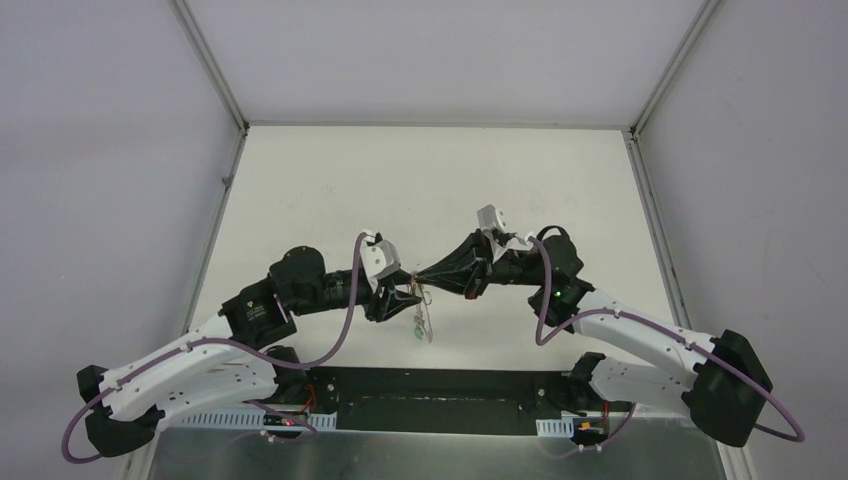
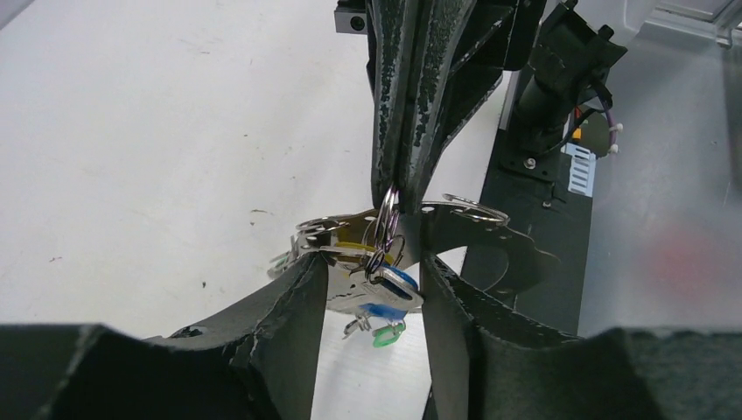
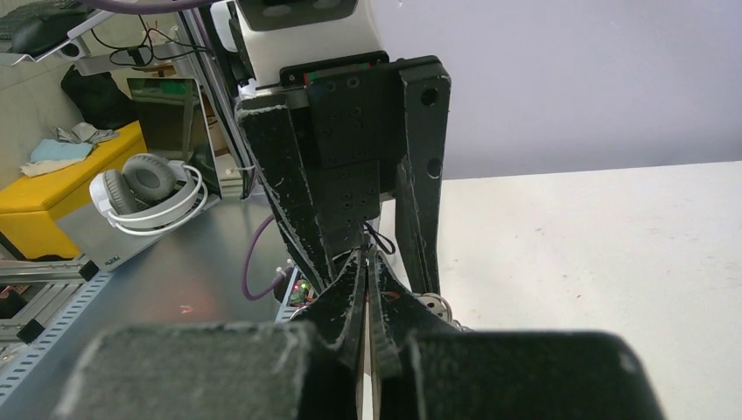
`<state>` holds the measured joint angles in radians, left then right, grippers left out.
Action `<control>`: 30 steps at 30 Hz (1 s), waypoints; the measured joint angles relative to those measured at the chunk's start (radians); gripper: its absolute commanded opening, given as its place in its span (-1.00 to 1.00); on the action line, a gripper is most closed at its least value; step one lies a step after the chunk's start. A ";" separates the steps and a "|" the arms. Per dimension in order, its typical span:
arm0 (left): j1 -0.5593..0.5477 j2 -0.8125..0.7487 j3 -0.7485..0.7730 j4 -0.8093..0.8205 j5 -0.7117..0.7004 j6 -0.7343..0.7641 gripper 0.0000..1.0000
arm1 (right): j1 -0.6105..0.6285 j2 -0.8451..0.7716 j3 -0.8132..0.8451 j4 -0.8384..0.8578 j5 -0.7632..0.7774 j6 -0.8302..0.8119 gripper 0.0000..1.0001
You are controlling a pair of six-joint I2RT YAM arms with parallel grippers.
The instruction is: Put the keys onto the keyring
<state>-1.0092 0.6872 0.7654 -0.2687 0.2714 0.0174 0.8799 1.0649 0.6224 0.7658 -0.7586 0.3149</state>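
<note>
Mid-frame were two black end effectors, the left end effector (image 2: 372, 267) and right end effector (image 2: 398, 179), one thin silvery metal keyring (image 2: 383, 229), and several small silvery keys (image 2: 354, 293), too bunched to count.

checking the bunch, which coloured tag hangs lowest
The green tag: it dangles below the blue tag.

White tabletop (image 1: 430, 180) is lying flat and showing small dark scuffs. Grey enclosure walls (image 1: 90, 150) are standing at 9, 12 and 3 o'clock. Black base plate (image 1: 440, 400) is sitting at 6 o'clock. In the right wrist view, white headphones (image 3: 144, 188) are resting at 9 o'clock on a metal sheet (image 3: 157, 254), beside a yellow seat (image 3: 52, 197) carrying crumpled cloth (image 3: 66, 144).
</note>
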 measured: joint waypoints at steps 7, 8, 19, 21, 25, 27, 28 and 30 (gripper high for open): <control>0.000 -0.042 0.000 -0.001 -0.005 0.001 0.00 | 0.000 -0.011 -0.007 0.001 0.015 -0.003 -1.00; 0.000 -0.056 0.000 -0.001 -0.005 0.001 0.01 | 0.000 -0.014 -0.012 0.002 0.017 -0.003 -1.00; 0.000 -0.103 0.029 -0.001 -0.004 0.026 -0.48 | 0.000 -0.019 -0.024 0.000 0.022 -0.003 -1.00; 0.000 -0.098 0.029 -0.001 -0.005 0.033 -0.59 | 0.000 -0.019 -0.024 0.000 0.023 -0.003 -1.00; 0.000 -0.080 0.029 -0.004 -0.007 0.050 -0.74 | 0.000 -0.019 -0.024 0.000 0.024 -0.003 -1.00; 0.000 -0.068 0.031 -0.011 -0.008 0.054 -0.82 | 0.000 -0.019 -0.024 0.000 0.026 -0.003 -1.00; 0.000 -0.060 0.032 -0.014 -0.008 0.055 -0.84 | 0.000 -0.019 -0.024 0.000 0.026 -0.003 -1.00; 0.000 -0.043 0.035 -0.019 -0.007 0.057 -0.92 | 0.000 -0.019 -0.024 0.000 0.027 -0.003 -1.00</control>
<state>-1.0092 0.6441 0.8009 -0.2878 0.2642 0.0746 0.8799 1.0458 0.5980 0.7658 -0.7315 0.3119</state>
